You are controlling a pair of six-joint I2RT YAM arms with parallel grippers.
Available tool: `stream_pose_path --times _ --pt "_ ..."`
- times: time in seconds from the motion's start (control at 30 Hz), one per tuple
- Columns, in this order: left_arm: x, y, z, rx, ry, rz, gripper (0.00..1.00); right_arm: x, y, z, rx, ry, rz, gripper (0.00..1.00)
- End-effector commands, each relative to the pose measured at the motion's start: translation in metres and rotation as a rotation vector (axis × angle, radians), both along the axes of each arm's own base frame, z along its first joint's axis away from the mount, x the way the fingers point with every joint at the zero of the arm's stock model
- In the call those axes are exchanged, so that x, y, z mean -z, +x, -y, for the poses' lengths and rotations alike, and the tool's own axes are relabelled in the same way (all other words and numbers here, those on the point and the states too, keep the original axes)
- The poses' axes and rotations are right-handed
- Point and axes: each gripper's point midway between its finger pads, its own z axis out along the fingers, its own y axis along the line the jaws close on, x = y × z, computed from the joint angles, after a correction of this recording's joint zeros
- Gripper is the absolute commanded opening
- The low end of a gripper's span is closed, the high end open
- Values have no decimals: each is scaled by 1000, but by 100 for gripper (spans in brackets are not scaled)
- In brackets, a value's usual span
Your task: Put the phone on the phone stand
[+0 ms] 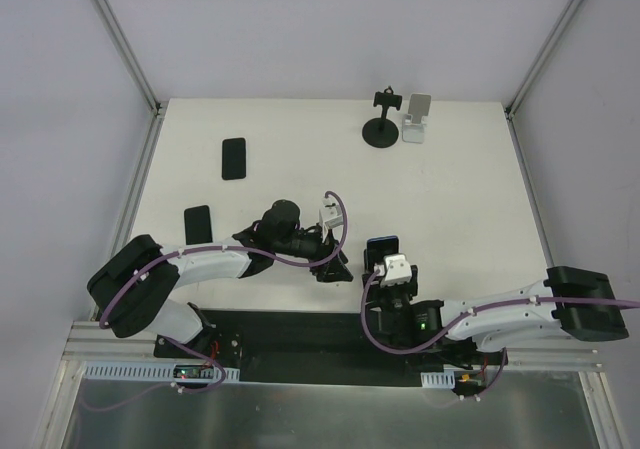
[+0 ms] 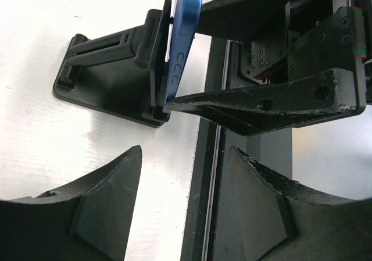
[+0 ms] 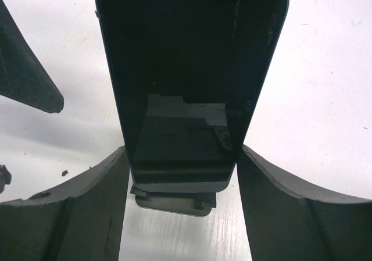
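Note:
A blue phone (image 3: 186, 69) with a dark screen stands upright between my right gripper's (image 3: 181, 150) fingers, which press on its two side edges. In the left wrist view its blue edge (image 2: 185, 40) leans against a black phone stand (image 2: 110, 78) lying low on the white table. The stand's front lip (image 3: 174, 203) shows just under the phone's lower end. In the top view the phone (image 1: 381, 242) is near the table's front middle. My left gripper (image 2: 186, 153) is open and empty, just left of the phone (image 1: 335, 266).
Two black phones lie flat at the left, one further back (image 1: 233, 157) and one nearer (image 1: 197, 223). A black round-based stand (image 1: 382, 121) and a white stand (image 1: 416, 119) are at the back. A black strip (image 2: 215, 174) edges the table front.

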Motion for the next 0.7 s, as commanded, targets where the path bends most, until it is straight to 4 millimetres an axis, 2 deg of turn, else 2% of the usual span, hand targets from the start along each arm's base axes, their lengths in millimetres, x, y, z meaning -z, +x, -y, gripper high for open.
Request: stream_pose_path --times 0.0,0.27,0.37,0.53,0.67 --pt "-10 7 4 3 -44 19 60 -27 7 -4 62 126 59 1" --pt "-12 7 3 0 -50 25 60 -18 7 -4 80 116 39 1" --pt "-10 7 4 1 -44 16 61 -14 7 2 97 100 40 3" --pt "-10 7 4 3 -46 18 66 -13 7 1 98 106 37 10" --pt "-11 7 5 7 -47 15 66 -12 7 1 100 106 36 11"
